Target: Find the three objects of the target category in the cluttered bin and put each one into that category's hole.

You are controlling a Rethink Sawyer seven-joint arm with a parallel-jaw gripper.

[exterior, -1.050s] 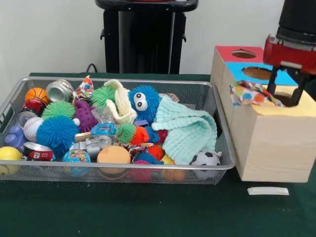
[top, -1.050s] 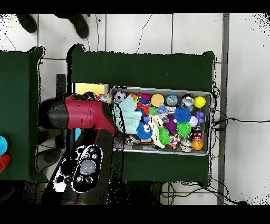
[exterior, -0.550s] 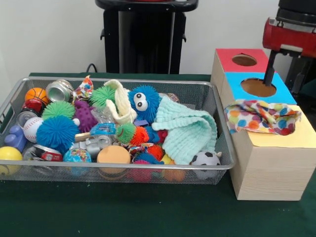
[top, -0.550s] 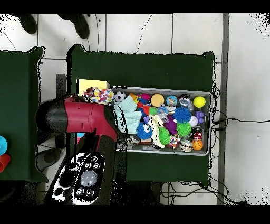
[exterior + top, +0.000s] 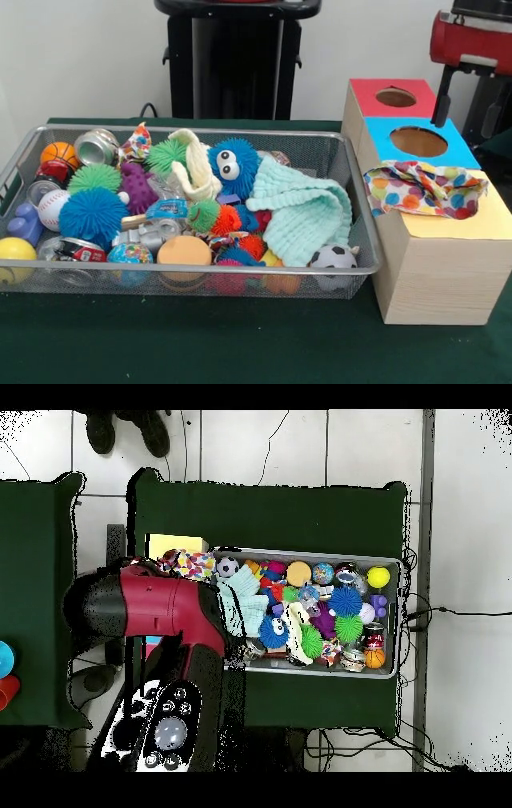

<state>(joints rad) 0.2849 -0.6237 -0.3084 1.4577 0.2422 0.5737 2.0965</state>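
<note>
From the front, the claw (image 5: 466,100) hangs above the middle of the wooden box (image 5: 436,264), toward its right side, its two dark fingers (image 5: 439,98) pointing down and standing well apart with nothing between them. Below and to the picture's left of the fingers lies the blue panel's hole (image 5: 418,142); just behind and to the picture's left of them is the red panel's hole (image 5: 395,98). Below and nearer the camera than the claw, the polka-dot cloth (image 5: 422,189) is draped over the edge where the blue panel meets the yellow panel (image 5: 472,222), hiding whatever opening the yellow part has. Well to the picture's left of the claw, and lower, sits the wire bin (image 5: 352,276). Its nearest contents to the claw are the mint knitted cloth (image 5: 308,212) and the small soccer ball (image 5: 334,258); farther off are the blue fuzzy toy with eyes (image 5: 233,166), a cream knitted cloth (image 5: 196,164), a blue spiky ball (image 5: 92,217) and a soda can (image 5: 97,147).

From overhead, the red arm (image 5: 150,604) covers the claw itself, so its fingers probably lie under it but cannot be made out here. The polka-dot cloth (image 5: 190,565) peeks out at the arm's upper edge beside the yellow panel (image 5: 168,544), with the wire bin (image 5: 395,674) stretching away to the picture's right.
</note>
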